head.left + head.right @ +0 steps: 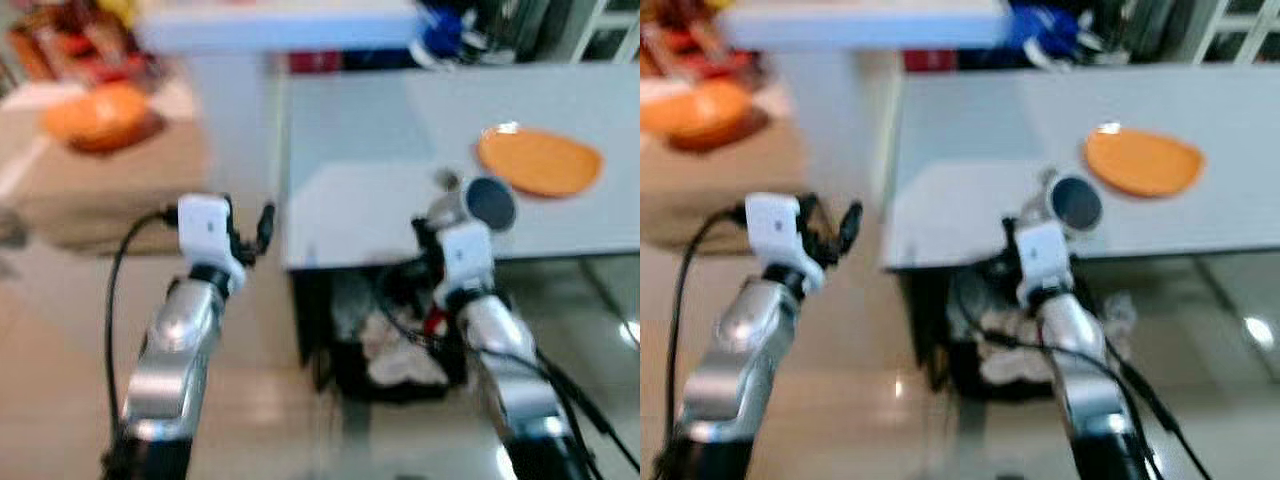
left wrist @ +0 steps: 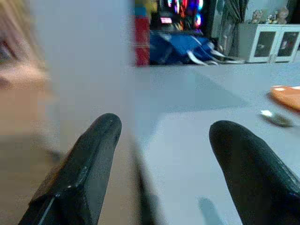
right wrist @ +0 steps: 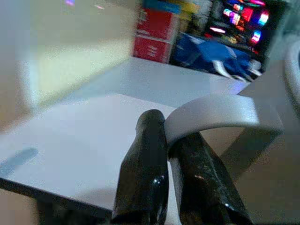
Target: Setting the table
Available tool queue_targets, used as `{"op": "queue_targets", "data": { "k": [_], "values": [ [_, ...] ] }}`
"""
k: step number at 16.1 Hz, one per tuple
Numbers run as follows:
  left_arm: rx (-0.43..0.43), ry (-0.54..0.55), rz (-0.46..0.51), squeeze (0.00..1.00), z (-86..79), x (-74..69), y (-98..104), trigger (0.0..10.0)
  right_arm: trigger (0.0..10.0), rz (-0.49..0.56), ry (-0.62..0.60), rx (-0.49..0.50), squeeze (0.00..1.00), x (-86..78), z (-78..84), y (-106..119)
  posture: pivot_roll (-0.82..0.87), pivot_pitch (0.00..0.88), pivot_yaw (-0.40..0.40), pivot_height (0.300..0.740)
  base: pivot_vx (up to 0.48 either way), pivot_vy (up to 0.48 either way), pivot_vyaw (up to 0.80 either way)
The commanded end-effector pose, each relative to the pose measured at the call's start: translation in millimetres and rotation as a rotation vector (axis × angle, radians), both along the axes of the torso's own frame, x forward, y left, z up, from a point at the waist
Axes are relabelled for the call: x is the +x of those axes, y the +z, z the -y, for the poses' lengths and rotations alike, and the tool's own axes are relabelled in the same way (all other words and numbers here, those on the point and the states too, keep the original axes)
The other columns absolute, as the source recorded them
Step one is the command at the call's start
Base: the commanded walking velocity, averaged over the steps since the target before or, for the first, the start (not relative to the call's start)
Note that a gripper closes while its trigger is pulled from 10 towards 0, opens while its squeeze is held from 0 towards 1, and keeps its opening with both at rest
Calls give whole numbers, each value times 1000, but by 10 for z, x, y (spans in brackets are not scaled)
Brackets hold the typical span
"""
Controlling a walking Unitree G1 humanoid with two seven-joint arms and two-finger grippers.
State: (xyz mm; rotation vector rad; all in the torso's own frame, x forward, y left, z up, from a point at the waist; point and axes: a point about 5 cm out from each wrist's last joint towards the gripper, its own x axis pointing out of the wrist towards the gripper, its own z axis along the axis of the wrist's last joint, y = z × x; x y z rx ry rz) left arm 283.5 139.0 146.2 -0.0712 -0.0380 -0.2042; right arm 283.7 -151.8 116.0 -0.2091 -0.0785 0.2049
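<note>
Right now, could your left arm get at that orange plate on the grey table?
Probably not as things stand. The left gripper hangs open off the table's left edge, while the orange plate lies far across on the right, and the right gripper, holding a mug, is between them.

orange plate (image 1: 540, 162) on grey table (image 1: 380, 170), right hand (image 1: 445, 205) holding cup (image 1: 478, 203)

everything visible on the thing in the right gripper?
The right gripper is shut on a mug by its handle, a pale, curved band pinched between the black fingers. In the head views the mug looks silvery grey with a dark round opening, tipped on its side so the mouth faces the camera. It hangs over the near edge of the white table, short of the orange plate. Blur hides finer detail.
</note>
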Motion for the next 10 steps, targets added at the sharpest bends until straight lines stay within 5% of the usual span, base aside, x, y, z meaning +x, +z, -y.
{"op": "queue_targets", "data": {
  "k": [1, 5, 10],
  "values": [
    [-13, 40, -56, 0, -136, -24, -92, 10000, 0, 40, -13, 20, 0, -11, 10, 98, -130, 0, 67, 740, 311, -360, 0],
    [-7, 40, -127, 0, -205, -184, -244, 10000, 0, 26, -35, 15, 0, -148, 71, 39, -139, 0, 87, 740, 307, -368, 0],
    [-9, 11, -96, 0, -131, -118, -176, 10000, 0, 45, -52, 2, 0, -165, 102, 82, -155, 0, 89, 740, 292, -377, 0]
  ]
}}
